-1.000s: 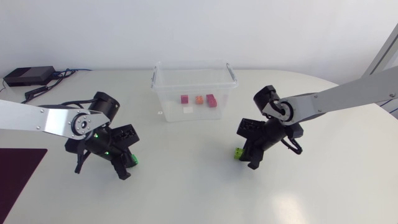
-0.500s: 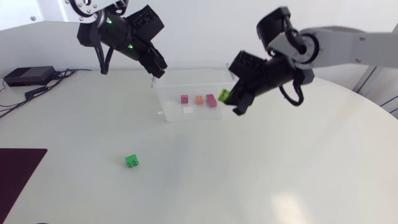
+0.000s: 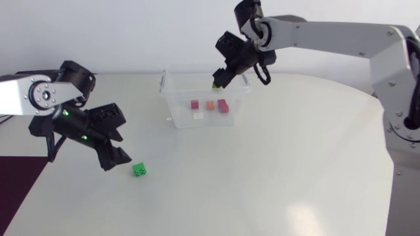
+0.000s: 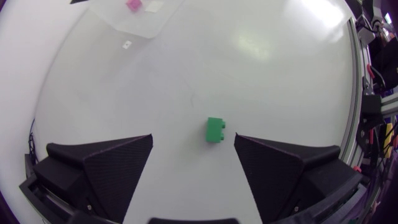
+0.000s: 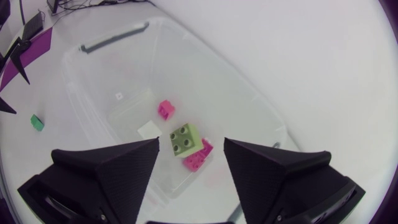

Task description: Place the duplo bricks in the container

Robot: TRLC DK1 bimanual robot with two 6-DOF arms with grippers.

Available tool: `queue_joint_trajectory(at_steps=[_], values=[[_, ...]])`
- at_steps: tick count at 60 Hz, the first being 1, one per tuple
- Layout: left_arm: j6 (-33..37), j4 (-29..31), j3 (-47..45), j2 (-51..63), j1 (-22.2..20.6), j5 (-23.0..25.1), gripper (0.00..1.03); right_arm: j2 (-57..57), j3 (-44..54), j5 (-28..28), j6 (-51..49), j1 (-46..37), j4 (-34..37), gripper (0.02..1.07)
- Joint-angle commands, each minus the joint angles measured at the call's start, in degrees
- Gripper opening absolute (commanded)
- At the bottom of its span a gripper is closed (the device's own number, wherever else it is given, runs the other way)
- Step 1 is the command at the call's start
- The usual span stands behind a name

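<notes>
A clear plastic container (image 3: 204, 67) stands at the back middle of the table, with pink (image 3: 195, 103), orange (image 3: 210, 104) and magenta (image 3: 223, 105) bricks inside. My right gripper (image 3: 220, 77) hangs over its back rim, open. A lime brick (image 5: 183, 139) is loose between its fingers, touching neither, above the container floor (image 5: 124, 115). A green brick (image 3: 139, 170) lies on the table at the front left. My left gripper (image 3: 125, 149) is low just left of it, open. In the left wrist view the green brick (image 4: 215, 130) lies just ahead of the gap between the fingertips.
A dark purple mat (image 3: 20, 180) covers the table's front left corner. A small white tag (image 3: 168, 119) lies in front of the container's left side. The table edge curves round at the right.
My right gripper carried the lime brick from beside the container's right end to over its back rim and opened. My left gripper came down from the back to the green brick and opened.
</notes>
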State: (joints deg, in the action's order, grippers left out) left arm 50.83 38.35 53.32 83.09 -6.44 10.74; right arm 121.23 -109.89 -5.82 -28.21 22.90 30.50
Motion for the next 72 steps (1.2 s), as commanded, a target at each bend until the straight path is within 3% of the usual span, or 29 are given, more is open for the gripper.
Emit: queue_joint_trajectory(at_steps=[1,11,16,18,20,22,27,35,43,45,46,52,57,63,65,69,71,72], values=[[2.9,-2.0,-4.5,1.3,-0.5,1.5,0.98,-2.8,3.0,0.3,2.0,0.4,0.4,1.03],[2.3,-9.0,-5.0,11.2,-3.4,1.6,0.97,-19.2,18.8,-1.2,1.0,0.6,-1.1,1.03],[2.4,-13.9,-4.8,15.3,-4.0,1.6,0.88,-29.8,28.4,-2.2,-0.2,0.7,-1.1,1.03],[2.4,-15.1,-4.1,17.8,-4.3,0.9,0.71,-33.9,31.7,-2.8,-0.2,0.7,-1.1,1.03],[2.3,-15.0,-3.0,20.4,-4.7,-1.4,0.43,-37.8,34.8,-3.4,-0.4,0.7,-1.1,1.03],[2.3,-15.0,-2.5,21.3,-4.9,-1.9,0.25,-41.5,37.6,-3.4,-0.7,0.6,-1.0,1.03],[3.2,-14.4,-2.3,21.0,-5.3,-1.9,0.23,-49.3,42.7,-3.6,-2.0,0.3,0.5,1.03],[2.9,-6.2,2.8,12.3,-6.6,-1.8,0.21,-59.1,46.4,-3.8,-2.3,-1.3,3.0,1.02],[-0.5,4.5,19.1,4.9,-8.7,-1.6,0.21,-65.9,51.1,-3.8,-1.5,-1.6,4.0,1.03],[-1.4,5.2,21.8,4.9,-9.0,-1.5,0.21,-67.0,52.8,-3.8,-1.2,-1.5,4.0,1.03],[-2.5,8.4,28.6,6.0,-10.7,-1.4,0.21,-68.1,54.4,-3.8,-0.9,-1.5,3.8,1.03],[-7.0,9.3,42.7,12.0,-13.8,-1.2,0.21,-72.5,61.3,-3.5,0.4,-1.2,2.2,1.03],[-9.8,7.0,49.8,18.3,-14.7,-1.1,0.23,-76.0,65.4,-3.3,1.1,-1.2,1.8,1.03],[-14.2,-2.9,51.2,25.0,-14.7,-0.9,0.28,-79.9,69.3,-2.8,1.4,-1.4,2.4,1.03],[-16.4,-5.6,51.5,27.7,-14.7,-1.4,0.38,-81.1,70.2,-2.4,1.3,-1.4,2.9,1.03],[-18.0,-5.9,52.2,32.6,-14.6,-4.7,0.88,-82.7,70.9,-2.3,1.1,-1.5,4.6,1.03],[-18.5,-6.2,51.7,33.3,-14.5,-6.8,1.0,-83.8,70.9,-2.1,1.0,-1.5,5.5,1.03],[-18.7,-6.7,51.2,33.3,-14.2,-6.9,1.0,-84.2,70.8,-1.9,0.8,-1.6,5.9,1.03]])
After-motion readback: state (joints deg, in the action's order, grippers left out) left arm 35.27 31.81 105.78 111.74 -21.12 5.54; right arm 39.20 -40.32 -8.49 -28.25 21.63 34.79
